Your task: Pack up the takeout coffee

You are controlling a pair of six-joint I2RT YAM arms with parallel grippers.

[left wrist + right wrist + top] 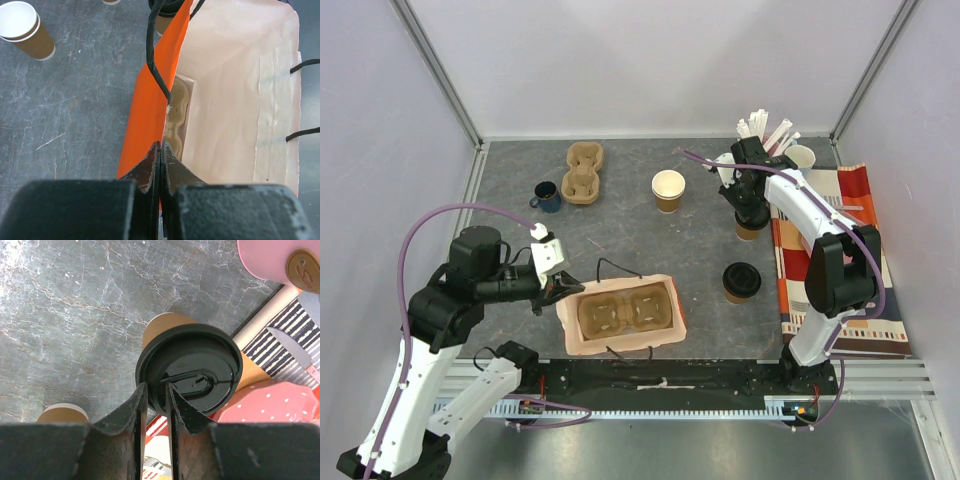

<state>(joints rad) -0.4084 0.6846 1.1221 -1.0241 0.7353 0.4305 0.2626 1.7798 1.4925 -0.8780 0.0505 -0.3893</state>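
Bag (570, 328) rim sits clamped in your left claw (160, 151), jaws fully closed on it. Your right claw (156, 399) straddles the rim of the black lid (200, 356) on a kraft cup (160, 326) just beside the striped cloth (865, 192). I cannot tell whether that pinch is firm. The second lidded cup (741, 281) stands near the bag.

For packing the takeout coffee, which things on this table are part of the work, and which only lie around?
Part of the work: far lidded kraft cup; near lidded kraft cup; paper bag; cup tray inside it.
Only lying around: dark blue mug; spare cup tray; white straws; striped cloth.
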